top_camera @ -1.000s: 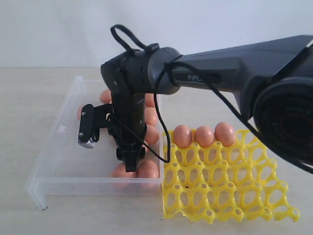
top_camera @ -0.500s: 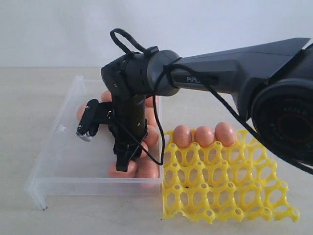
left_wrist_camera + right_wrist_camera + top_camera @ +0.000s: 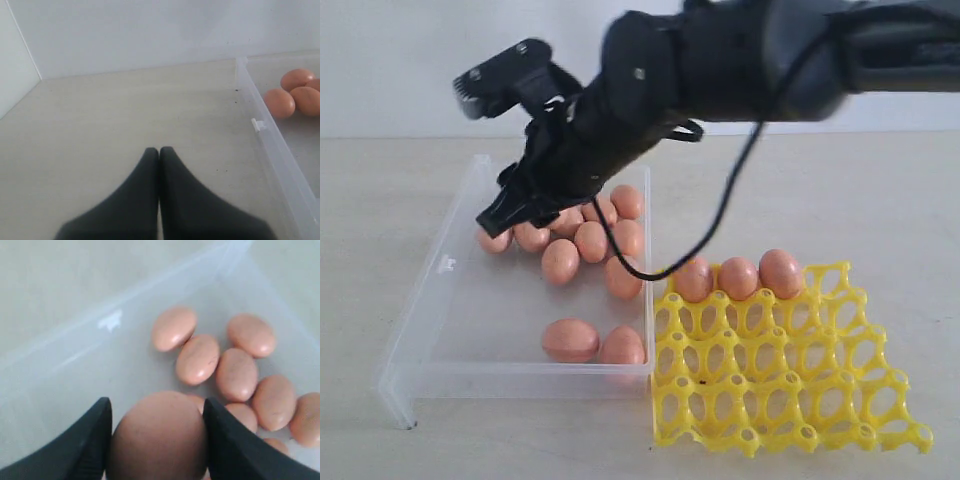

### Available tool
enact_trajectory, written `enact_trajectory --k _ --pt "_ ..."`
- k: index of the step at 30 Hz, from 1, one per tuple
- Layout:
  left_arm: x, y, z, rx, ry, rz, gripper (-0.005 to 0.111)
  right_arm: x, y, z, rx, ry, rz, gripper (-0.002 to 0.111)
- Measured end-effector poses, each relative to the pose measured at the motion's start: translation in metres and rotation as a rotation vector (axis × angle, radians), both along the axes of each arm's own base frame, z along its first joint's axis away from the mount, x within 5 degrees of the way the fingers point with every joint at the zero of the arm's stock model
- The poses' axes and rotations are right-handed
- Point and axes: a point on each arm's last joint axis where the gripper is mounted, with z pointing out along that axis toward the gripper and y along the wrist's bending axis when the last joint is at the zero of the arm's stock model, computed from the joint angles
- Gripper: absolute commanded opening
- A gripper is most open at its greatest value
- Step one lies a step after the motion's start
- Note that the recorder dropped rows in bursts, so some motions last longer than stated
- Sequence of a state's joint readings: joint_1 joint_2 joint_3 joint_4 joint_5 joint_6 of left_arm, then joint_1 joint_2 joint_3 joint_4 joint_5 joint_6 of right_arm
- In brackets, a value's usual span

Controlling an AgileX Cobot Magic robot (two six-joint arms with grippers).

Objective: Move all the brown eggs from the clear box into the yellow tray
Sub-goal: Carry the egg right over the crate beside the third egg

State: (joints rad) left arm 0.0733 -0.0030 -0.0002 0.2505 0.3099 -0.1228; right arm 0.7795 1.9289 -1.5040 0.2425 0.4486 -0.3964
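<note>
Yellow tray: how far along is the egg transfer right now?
Done: three eggs sit in the far row of the tray; its other cups are empty. In hand: the right gripper is shut on one egg, raised above the box. Left: a cluster of eggs plus two by the near wall wait in the box. The left gripper is shut, idle outside it.

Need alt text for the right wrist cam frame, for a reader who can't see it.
The right gripper holds one brown egg between its two black fingers, raised over the clear box. Below it, several more brown eggs lie clustered on the box floor, some touching.
</note>
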Motion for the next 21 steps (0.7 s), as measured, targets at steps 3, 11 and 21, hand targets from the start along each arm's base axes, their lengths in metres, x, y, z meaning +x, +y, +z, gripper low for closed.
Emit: enact_trajectory --k 3,11,21 --pt "0.000 0.000 0.000 0.000 0.000 0.000 -0.004 -0.022 -0.033 0.016 0.207 -0.160 -0.127 0.000" --pt "0.000 0.000 0.000 0.000 0.000 0.000 -0.004 -0.026 -0.259 -0.017 0.758 -0.430 -1.028 0.000" --pt "0.000 0.000 0.000 0.000 0.000 0.000 -0.004 0.009 -0.340 -0.065 0.772 0.035 -0.351 0.000"
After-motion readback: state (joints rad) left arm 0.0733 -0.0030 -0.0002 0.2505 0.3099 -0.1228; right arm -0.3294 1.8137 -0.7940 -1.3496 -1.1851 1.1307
